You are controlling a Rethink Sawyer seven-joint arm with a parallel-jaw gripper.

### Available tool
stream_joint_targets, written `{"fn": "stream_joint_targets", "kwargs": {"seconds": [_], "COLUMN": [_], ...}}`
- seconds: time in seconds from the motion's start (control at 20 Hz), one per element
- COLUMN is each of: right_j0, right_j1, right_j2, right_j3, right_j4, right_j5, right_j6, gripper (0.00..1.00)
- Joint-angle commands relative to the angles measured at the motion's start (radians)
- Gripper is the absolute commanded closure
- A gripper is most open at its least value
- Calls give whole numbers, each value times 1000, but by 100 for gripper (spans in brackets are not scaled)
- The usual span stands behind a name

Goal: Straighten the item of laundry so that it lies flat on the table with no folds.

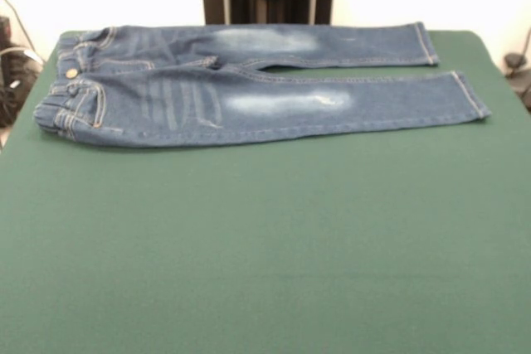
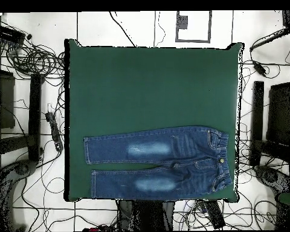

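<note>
The jeans [image 1: 249, 84] [image 2: 162, 162] lie spread out flat along one long edge of the table [image 1: 265, 254] [image 2: 153, 84], both legs stretched side by side. The waistband sits by one corner, brass button [image 1: 72, 73] facing up, pale patches on both thighs. No gripper in sight, so I can't tell whether it's apart or together.

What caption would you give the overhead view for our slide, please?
Blue jeans lie spread flat, legs slightly apart, along one edge of the green table.
</note>
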Motion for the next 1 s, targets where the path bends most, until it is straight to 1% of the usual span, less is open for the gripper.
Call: {"fn": "stream_joint_targets", "kwargs": {"seconds": [0.05,0.15,0.3,0.55,0.9,1.0], "right_j0": [0,10,35,99,200,228], "right_j1": [63,98,181,307,398,409], "right_j2": [45,42,33,21,27,36], "right_j3": [-131,-118,-108,-95,-57,-45], "right_j4": [10,-4,-36,-69,-63,-50], "right_j5": [-21,-73,-173,-324,-446,-465], "right_j6": [220,250,309,402,518,548], "gripper": [100,100,100,100,100,100]}}
